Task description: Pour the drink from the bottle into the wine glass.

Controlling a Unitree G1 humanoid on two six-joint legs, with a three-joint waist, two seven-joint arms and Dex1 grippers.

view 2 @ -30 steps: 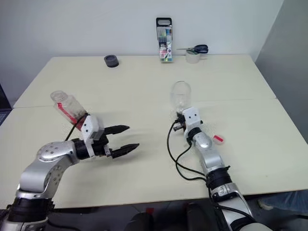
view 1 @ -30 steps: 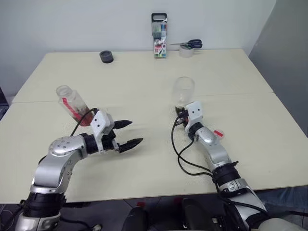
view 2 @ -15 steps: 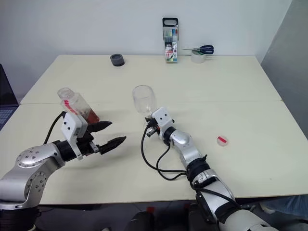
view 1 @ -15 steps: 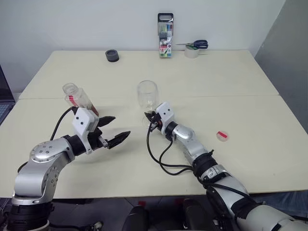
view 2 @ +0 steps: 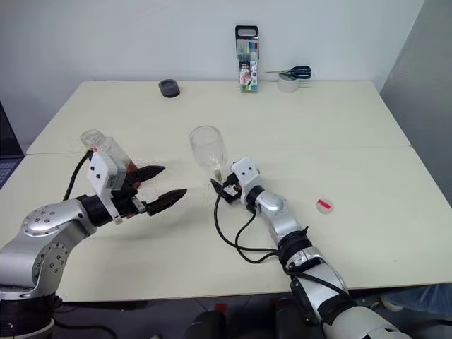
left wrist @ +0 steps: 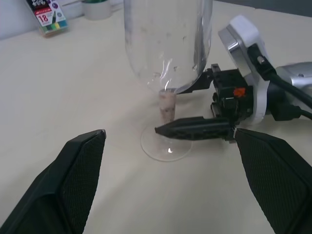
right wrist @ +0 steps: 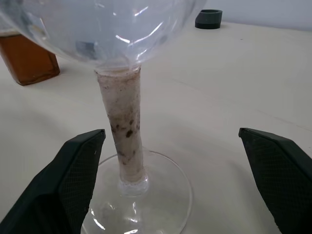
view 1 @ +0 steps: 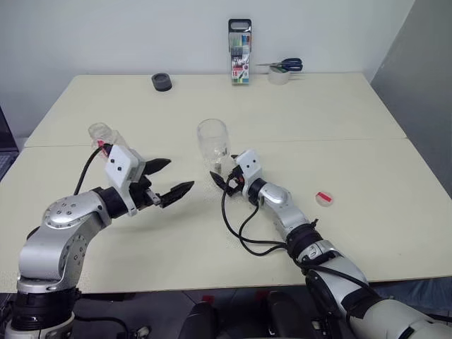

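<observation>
The wine glass stands upright at mid-table and serves as the reference point. Nearest the robot, the right gripper sits low beside the glass's foot, its fingers spread wide to either side of the stem and gripping nothing. The stem appears thin and brittle, and the tall bowl probably makes the glass tip easily; grip it low on the stem. To the glass's left, the left gripper hangs above the table with its fingers apart and empty. Just beyond it stands the bottle, uncapped, with the drink tea-brown in its base. The plastic is likely light, slightly yielding and smooth; grasp the squarish mid-body.
</observation>
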